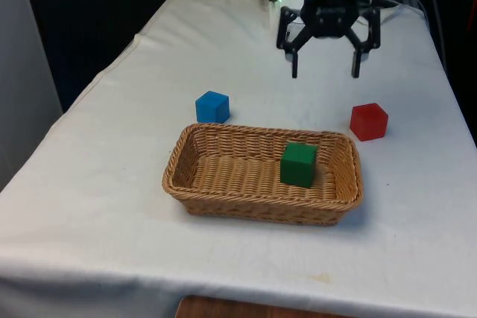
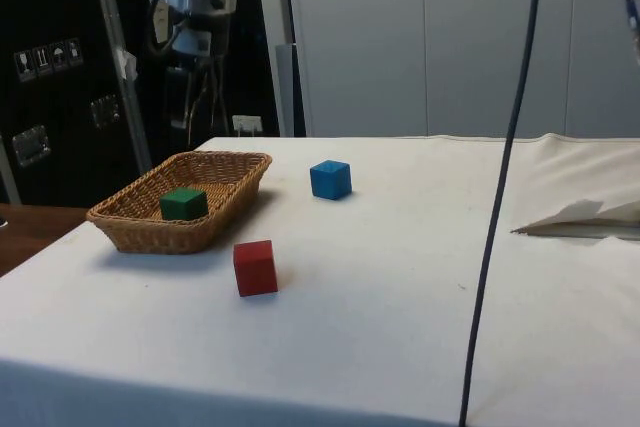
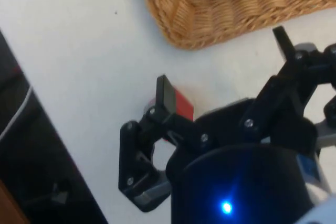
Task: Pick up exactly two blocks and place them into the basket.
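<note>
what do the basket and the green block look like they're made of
Basket: woven wicker or rattan by the look, tan and matte, with plaited strands and a braided rim. Green block: solid cube with flat, evenly coloured matte faces, likely painted wood or foam; the pictures cannot settle which.

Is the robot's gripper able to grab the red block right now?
Probably yes. The gripper is open and hangs in the air above the table. The red block sits alone on the cloth beside the basket, with nothing on top of it.
</note>
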